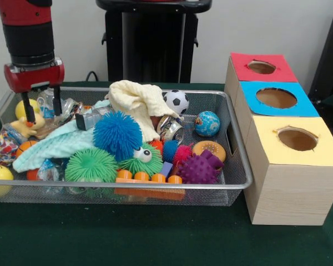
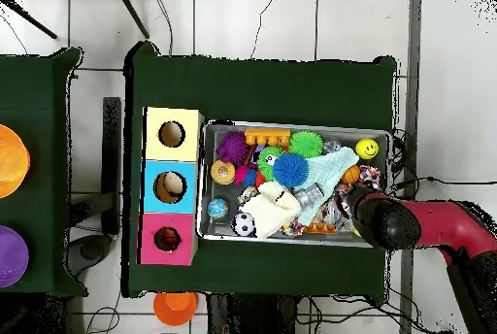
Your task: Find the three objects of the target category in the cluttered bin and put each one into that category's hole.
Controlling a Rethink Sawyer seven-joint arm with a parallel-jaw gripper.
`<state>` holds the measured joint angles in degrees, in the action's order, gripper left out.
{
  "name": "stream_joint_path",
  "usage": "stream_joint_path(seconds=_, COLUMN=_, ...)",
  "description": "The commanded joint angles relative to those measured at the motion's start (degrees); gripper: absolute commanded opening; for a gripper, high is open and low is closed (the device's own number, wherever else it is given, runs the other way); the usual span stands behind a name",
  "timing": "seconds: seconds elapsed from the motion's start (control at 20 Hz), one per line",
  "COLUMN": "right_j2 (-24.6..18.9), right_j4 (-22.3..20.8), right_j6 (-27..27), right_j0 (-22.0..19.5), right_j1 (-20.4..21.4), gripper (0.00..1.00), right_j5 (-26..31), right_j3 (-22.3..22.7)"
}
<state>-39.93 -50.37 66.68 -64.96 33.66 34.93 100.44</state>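
1. Hanging at the upper left of the front frame, the red and black tool (image 1: pixel 40 108) has its two thin dark fingers apart and holding nothing, tips just above the clutter.
2. Just below the left finger lies the yellow duck-like toy with an orange beak (image 1: pixel 29 125), smooth and rounded, at the left end of the shallow silver wire-mesh bin (image 1: pixel 240 166).
3. Soft cloths, a blue spiky rubber ball (image 1: pixel 117 134) and a green fuzzy ball with googly eyes (image 1: pixel 139 160) crowd the bin's middle.
4. Right of the bin, the pale wooden box's red top carries the round hole (image 1: pixel 261 67), farthest back; bare green counter (image 1: pixel 116 233) spreads across the lower frame.
5. Overhead, the tool's arm (image 2: pixel 388 221) covers the bin's lower right corner.
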Motion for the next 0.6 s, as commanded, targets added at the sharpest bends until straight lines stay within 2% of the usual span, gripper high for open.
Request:
stream_joint_path(seconds=0.05, right_j2=1.9, right_j4=-6.7, right_j6=-15.7, right_j0=1.3, right_j1=-5.1, gripper=1.00, right_j5=4.7, right_j3=-6.8)
stream_joint_path(seconds=0.6, right_j2=7.6, right_j4=-12.7, right_j6=-13.7, right_j0=6.3, right_j1=-4.4, gripper=1.00, right_j5=9.1, right_j3=-9.4)
